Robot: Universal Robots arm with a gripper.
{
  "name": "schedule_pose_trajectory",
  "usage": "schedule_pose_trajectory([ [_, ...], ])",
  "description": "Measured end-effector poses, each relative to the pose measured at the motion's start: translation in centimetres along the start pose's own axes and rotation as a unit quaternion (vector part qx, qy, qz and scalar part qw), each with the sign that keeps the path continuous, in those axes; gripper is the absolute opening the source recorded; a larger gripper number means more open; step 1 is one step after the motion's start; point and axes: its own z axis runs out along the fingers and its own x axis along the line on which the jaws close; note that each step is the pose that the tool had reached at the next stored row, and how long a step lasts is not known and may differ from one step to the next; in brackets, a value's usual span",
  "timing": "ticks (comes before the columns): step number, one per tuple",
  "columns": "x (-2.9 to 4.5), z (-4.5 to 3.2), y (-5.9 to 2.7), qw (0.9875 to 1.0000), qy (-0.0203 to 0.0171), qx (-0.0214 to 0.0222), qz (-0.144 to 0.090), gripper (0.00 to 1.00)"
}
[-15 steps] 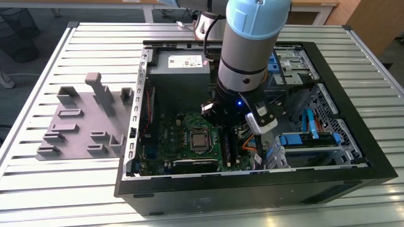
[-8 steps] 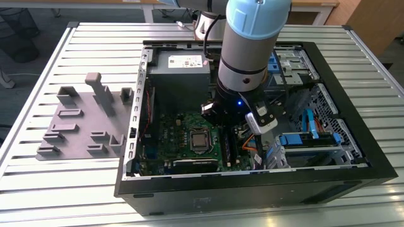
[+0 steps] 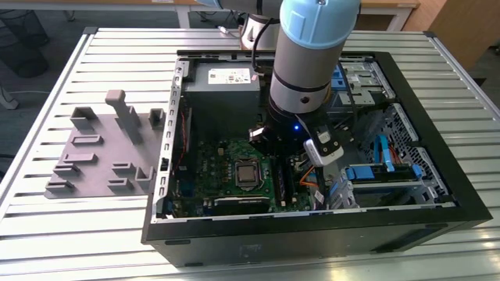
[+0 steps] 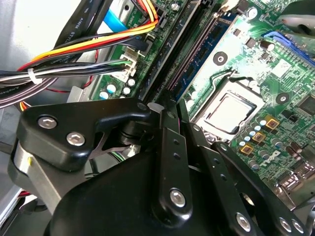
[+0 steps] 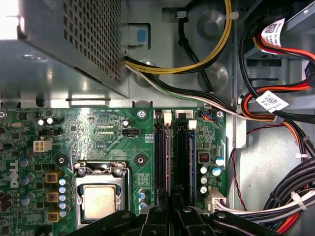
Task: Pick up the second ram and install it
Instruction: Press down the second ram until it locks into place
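Observation:
The second ram (image 5: 169,157) shows edge-on as a thin dark strip. It lies along a white-latched slot of the green motherboard (image 5: 108,132) and runs out from between my fingertips. My gripper (image 5: 172,209) is shut on its near part, low over the slot bank. I cannot tell whether it is fully seated. A blue-edged strip (image 5: 190,157) stands in a slot beside it. In the second wrist view my gripper (image 4: 156,109) tapers to a point over the long black slots (image 4: 170,54). In the exterior view my gripper (image 3: 285,153) reaches down inside the open computer case (image 3: 312,234).
The processor socket (image 5: 101,196) lies close beside the slots. Cable bundles (image 5: 275,196) crowd the other side. The grey power supply (image 3: 222,79) stands at the case's far end. A grey fixture plate (image 3: 102,152) lies on the slatted table at the exterior view's left.

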Motion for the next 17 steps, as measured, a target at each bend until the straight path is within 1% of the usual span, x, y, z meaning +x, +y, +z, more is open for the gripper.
schedule_pose_trajectory([
  [7,0.00,0.32,0.00,1.0000,0.0001,0.0002,0.000,0.14],
  [17,0.00,0.37,0.00,1.0000,0.0001,0.0001,0.000,0.14],
])
